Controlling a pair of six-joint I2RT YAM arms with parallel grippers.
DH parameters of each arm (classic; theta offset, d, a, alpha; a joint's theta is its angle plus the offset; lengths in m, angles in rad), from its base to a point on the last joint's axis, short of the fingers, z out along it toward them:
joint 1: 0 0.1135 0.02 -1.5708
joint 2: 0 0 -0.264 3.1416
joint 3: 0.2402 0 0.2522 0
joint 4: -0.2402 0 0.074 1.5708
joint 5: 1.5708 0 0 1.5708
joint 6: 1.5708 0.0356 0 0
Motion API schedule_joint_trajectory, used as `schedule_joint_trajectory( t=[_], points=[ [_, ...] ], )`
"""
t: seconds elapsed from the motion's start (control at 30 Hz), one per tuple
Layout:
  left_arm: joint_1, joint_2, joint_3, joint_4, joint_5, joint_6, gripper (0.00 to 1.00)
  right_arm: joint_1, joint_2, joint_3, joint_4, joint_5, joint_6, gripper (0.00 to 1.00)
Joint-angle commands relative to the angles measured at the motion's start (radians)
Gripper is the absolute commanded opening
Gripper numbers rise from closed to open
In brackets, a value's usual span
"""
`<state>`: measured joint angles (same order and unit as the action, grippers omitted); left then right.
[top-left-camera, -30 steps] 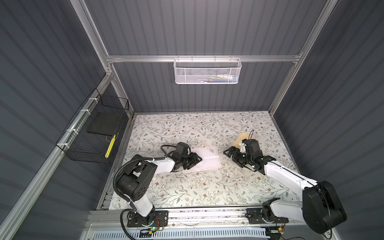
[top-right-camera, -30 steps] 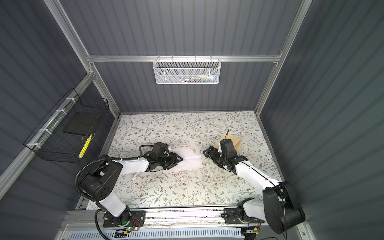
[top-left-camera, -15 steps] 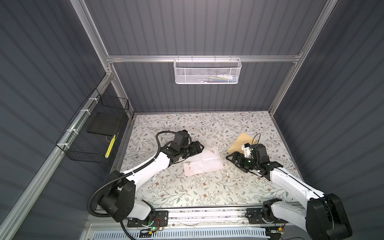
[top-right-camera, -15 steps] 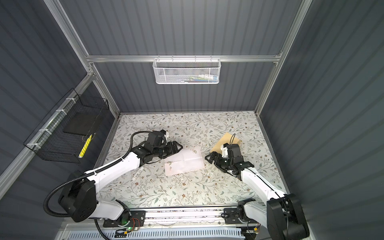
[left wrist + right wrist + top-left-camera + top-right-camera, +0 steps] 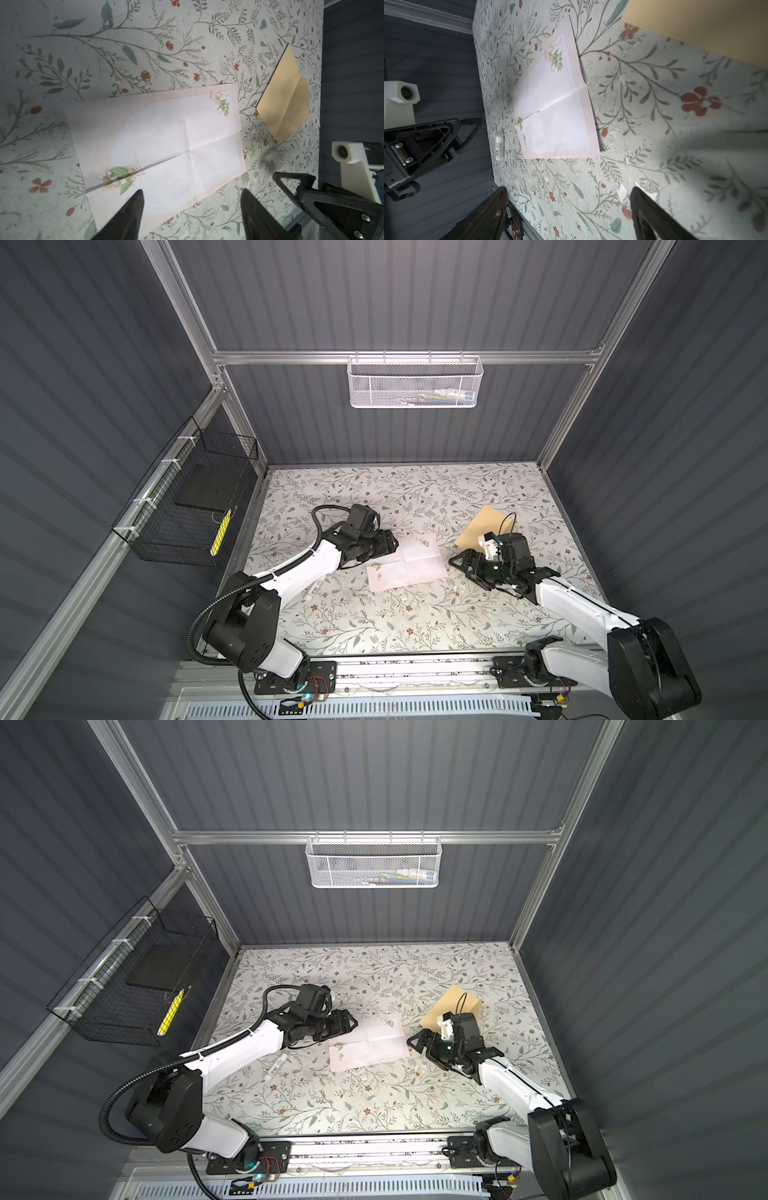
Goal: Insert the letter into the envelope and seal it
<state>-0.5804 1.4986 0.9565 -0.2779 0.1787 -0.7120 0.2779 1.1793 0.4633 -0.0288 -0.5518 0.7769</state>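
The thin white paper letter (image 5: pixel 409 568), pink-edged, cross-creased and printed with small flower sprigs at two corners, lies unfolded and flat on the table between the two arms. The black left pincer (image 5: pixel 391 546) hangs over the sheet's left edge with its fingers spread and nothing between them; in the left wrist view its tips frame the near border of the paper. The black right pincer (image 5: pixel 465 572) sits low just beside the sheet's right edge, apart from it, its fingers likewise spread and empty. The flat tan paper envelope (image 5: pixel 482 522) rests behind the right pincer toward the back right, well clear of the letter and partly hidden by that wrist in both top views. The table (image 5: pixel 374 614) is covered in a pale floral print, enclosed by dark grey ribbed wall panels (image 5: pixel 395 302) on an aluminium frame (image 5: pixel 291 357). A small white cylindrical stick (image 5: pixel 276 1067) lies beneath the left arm, near the letter's front left corner. Small white paper flecks (image 5: pixel 622 192) dot the table by the right pincer. A white mesh basket (image 5: pixel 415 381) hangs on the back rail, and a black wire basket (image 5: pixel 187 506) on the left wall.
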Motion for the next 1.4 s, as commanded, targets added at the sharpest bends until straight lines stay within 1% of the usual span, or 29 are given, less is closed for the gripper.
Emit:
schedule_joint_trajectory(
  t=[0.0, 0.1, 0.17, 0.27, 0.43, 0.73, 1.1, 1.37],
  points=[
    [0.011, 0.018, -0.023, -0.027, -0.009, 0.027, 0.69, 0.024, 0.024, -0.004, 0.045, 0.006, 0.018, 0.9],
    [0.016, 0.035, -0.033, -0.018, -0.006, 0.031, 0.64, 0.039, 0.049, -0.001, 0.06, 0.02, 0.031, 0.89],
    [0.016, 0.049, -0.033, -0.03, -0.019, 0.04, 0.58, 0.051, 0.069, 0.001, 0.075, 0.03, 0.046, 0.88],
    [0.017, 0.058, -0.047, -0.038, -0.04, 0.043, 0.54, 0.071, 0.091, 0.001, 0.093, 0.043, 0.061, 0.87],
    [0.017, 0.09, -0.065, -0.025, -0.026, 0.064, 0.46, 0.101, 0.112, 0.001, 0.122, 0.059, 0.082, 0.86],
    [0.016, 0.109, -0.103, -0.012, -0.04, 0.076, 0.39, 0.146, 0.155, 0.002, 0.165, 0.082, 0.113, 0.84],
    [0.016, 0.121, -0.134, -0.01, -0.061, 0.098, 0.31, 0.151, 0.18, 0.002, 0.181, 0.103, 0.125, 0.83],
    [0.016, 0.138, -0.148, -0.006, -0.065, 0.117, 0.24, 0.152, 0.251, 0.004, 0.272, 0.09, 0.155, 0.8]
  ],
)
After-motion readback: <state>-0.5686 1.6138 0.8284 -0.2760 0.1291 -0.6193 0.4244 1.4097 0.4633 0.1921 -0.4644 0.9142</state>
